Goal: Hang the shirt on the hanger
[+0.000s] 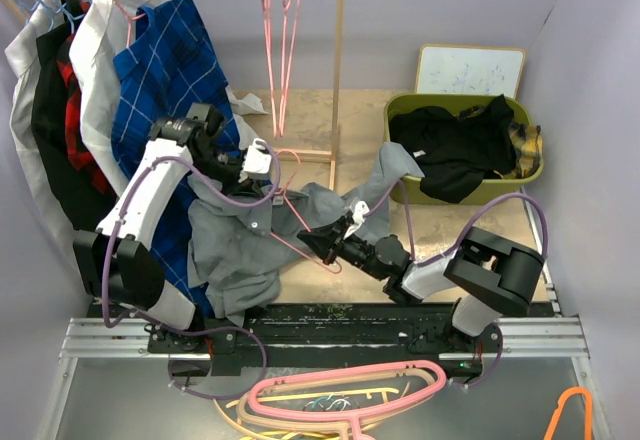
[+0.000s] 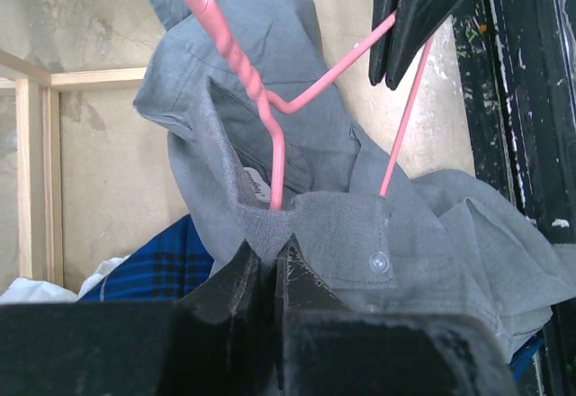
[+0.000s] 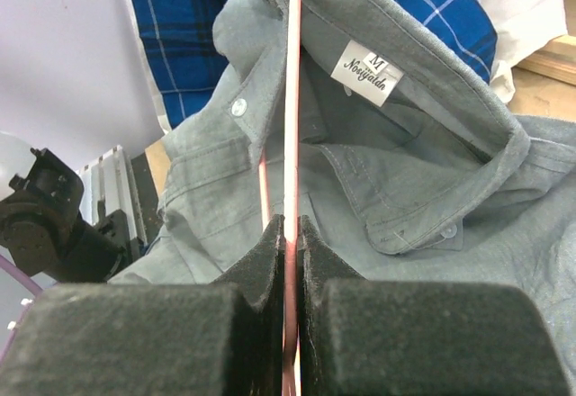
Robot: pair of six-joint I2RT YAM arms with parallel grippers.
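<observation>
The grey shirt point(image 2: 432, 225) is pinched by its collar edge between the closed fingers of the left gripper point(image 2: 270, 256), and the hanger's twisted neck is seen just ahead of those tips. One wire of the thin pink hanger point(image 3: 292, 99) is clamped in the right gripper point(image 3: 290, 229). That wire runs straight ahead over the shirt, just left of the size label point(image 3: 366, 72).
</observation>
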